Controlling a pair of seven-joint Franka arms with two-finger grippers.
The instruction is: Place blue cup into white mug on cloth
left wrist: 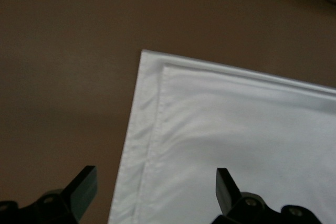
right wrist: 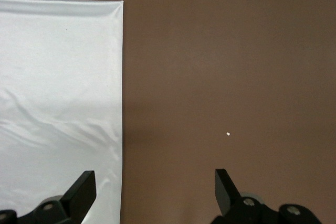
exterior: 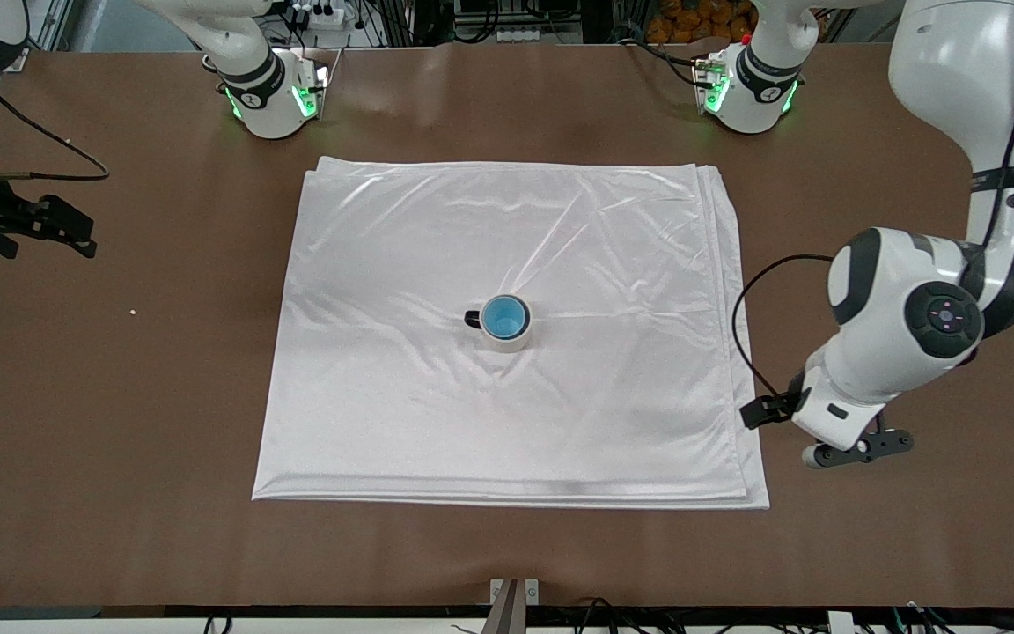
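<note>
The blue cup sits upright inside the white mug, and only its bright blue inside shows. The mug's black handle points toward the right arm's end. The mug stands near the middle of the white cloth. My left gripper is open and empty, up over the cloth's corner at the left arm's end, well away from the mug. My right gripper is also open and empty. It hangs over the bare table beside the cloth's edge at the right arm's end.
The brown table surrounds the cloth on all sides. A small white speck lies on it toward the right arm's end. Both arm bases stand along the table edge farthest from the front camera.
</note>
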